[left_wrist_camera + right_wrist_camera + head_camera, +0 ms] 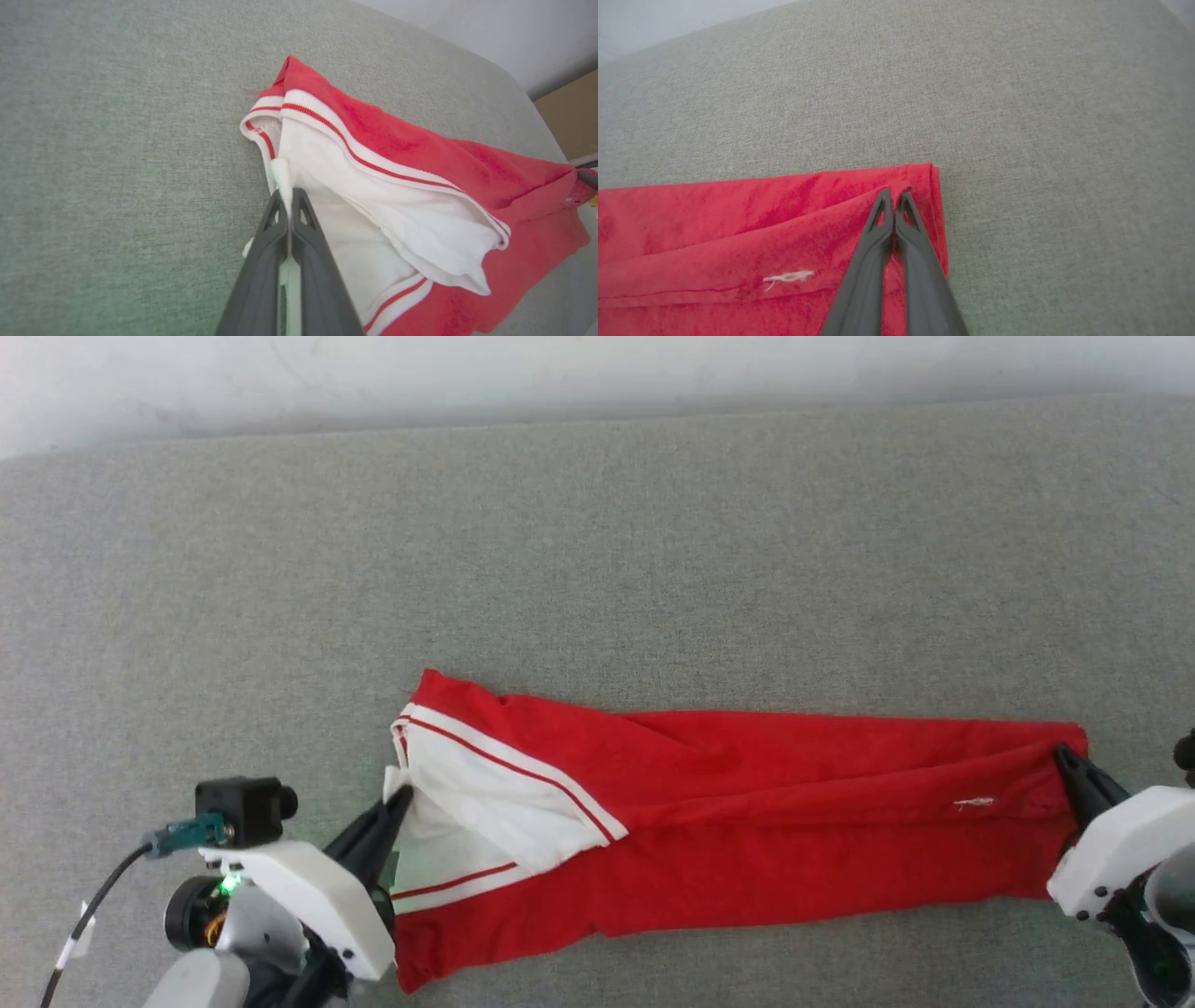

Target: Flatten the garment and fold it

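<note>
From here I read the garment as soft matt knitted cloth, the grey surface as coarse woven matt fabric, and the fingers of the left gripper as smooth, matt dark plastic.

The head view looks steeply down from above on the grey surface. It takes in the whole garment from some way off, with a pale wall along its top. The right wrist view sits close behind the right claw, facing the plain red end. The left wrist view sits low behind the left claw, looking along the striped-sleeve end towards what seems to be that same red end, small and blurred.
</note>
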You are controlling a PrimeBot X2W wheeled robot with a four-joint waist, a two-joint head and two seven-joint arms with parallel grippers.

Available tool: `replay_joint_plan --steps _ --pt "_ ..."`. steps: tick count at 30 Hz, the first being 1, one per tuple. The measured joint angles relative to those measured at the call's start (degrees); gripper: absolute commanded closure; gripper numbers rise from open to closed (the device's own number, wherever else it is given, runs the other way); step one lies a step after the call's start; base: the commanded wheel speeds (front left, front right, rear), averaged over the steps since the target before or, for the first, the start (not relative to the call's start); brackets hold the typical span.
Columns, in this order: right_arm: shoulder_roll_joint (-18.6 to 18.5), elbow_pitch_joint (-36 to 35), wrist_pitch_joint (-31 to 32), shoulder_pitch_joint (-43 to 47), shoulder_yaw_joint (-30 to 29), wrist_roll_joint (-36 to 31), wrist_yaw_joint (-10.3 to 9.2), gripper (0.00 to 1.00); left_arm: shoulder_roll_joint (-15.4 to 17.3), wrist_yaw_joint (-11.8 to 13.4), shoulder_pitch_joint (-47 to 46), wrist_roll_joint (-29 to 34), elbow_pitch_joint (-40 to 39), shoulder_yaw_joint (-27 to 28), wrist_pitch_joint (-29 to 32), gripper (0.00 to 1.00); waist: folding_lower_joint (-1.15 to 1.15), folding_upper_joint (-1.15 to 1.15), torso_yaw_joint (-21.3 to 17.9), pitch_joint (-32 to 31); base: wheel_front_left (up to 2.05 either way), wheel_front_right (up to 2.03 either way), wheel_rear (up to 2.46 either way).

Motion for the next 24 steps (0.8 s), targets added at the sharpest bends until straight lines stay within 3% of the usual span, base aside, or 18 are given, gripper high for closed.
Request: replay_joint_plan --steps 1,2,3,4,10,14,18,24 --pt "-0.04 0.77 -0.15 -0.33 0.23 -0.03 0.00 0.71 -0.15 -0.08 -0.68 0.10 1.20 -0.05 -0.37 0.00 0.00 0.00 -0.03 0.19 0.00 0.00 0.00" --pt "-0.07 1.37 -0.45 -0.60 0.44 -0.03 0.00 0.54 -0.60 -0.08 -1.18 0.04 2.09 0.12 -0.97 0.00 0.00 0.00 -0.06 0.36 0.00 0.00 0.00" --pt "-0.11 1.79 -0.62 -0.81 0.60 -0.03 0.00 0.54 -1.07 -0.08 -1.61 0.05 2.82 0.26 -1.62 0.00 0.00 0.00 -0.08 0.48 0.00 0.00 0.00" --pt "-0.18 2.14 -0.92 -0.94 0.67 -0.03 0.00 0.00 -1.36 -0.09 -1.98 0.08 3.55 0.25 -2.08 0.00 0.00 0.00 -0.10 0.57 0.00 0.00 0.00" --pt "-1.03 -0.01 -0.33 -0.42 0.33 2.02 0.00 0.00 -2.04 -0.43 -1.75 -1.08 2.48 3.03 -6.61 0.00 0.01 0.00 -0.14 0.13 0.00 0.00 0.00" --pt "-0.97 -4.77 0.21 2.41 -3.59 3.56 0.00 0.00 -2.41 2.26 1.47 -1.52 -3.57 8.60 -13.97 0.00 0.00 0.00 -0.14 -0.62 0.00 0.00 0.00" --pt "0.66 -6.68 0.70 5.33 -7.72 3.14 -0.01 0.00 -3.23 5.89 5.16 4.72 -9.90 14.17 -25.74 0.00 0.00 0.00 0.14 -0.99 0.00 0.00 0.00" --pt "3.14 -5.43 1.69 6.83 -8.48 2.44 -0.01 0.00 -9.12 7.55 8.20 17.92 -17.66 20.79 -27.66 0.00 0.00 0.00 1.42 -0.94 0.00 0.00 0.00"
